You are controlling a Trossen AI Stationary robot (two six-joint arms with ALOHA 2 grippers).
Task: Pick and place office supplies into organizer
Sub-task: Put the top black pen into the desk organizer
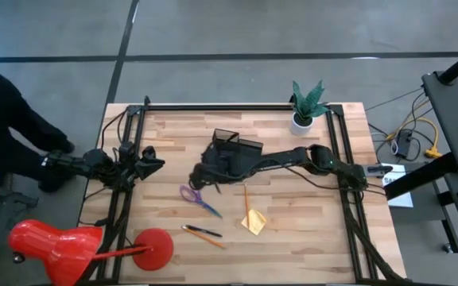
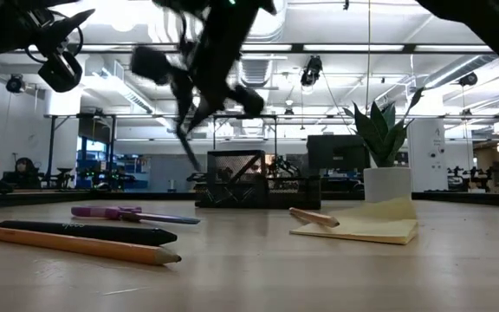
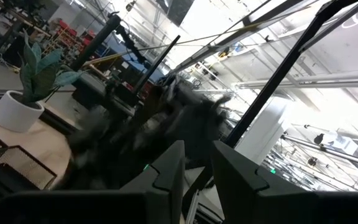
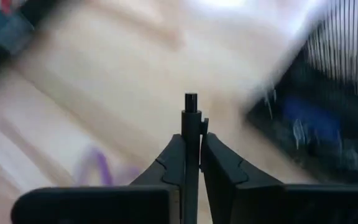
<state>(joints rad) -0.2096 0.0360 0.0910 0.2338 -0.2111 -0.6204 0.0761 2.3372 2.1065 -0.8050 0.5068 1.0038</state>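
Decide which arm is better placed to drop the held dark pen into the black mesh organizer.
Right. The right gripper is shut on a thin dark pen beside the black mesh organizer; the left gripper waits at the table's left edge.

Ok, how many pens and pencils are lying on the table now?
3. A dark pen and an orange pencil lie together near the lamp base; another orange pencil touches the sticky-note pad. The right gripper grips a fourth pen; the organizer may hide more.

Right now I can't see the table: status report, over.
Right gripper shut on thin dark pen, beside black mesh organizer. Left gripper idle at table's left edge. Purple scissors, yellow pad still out. Path clear.
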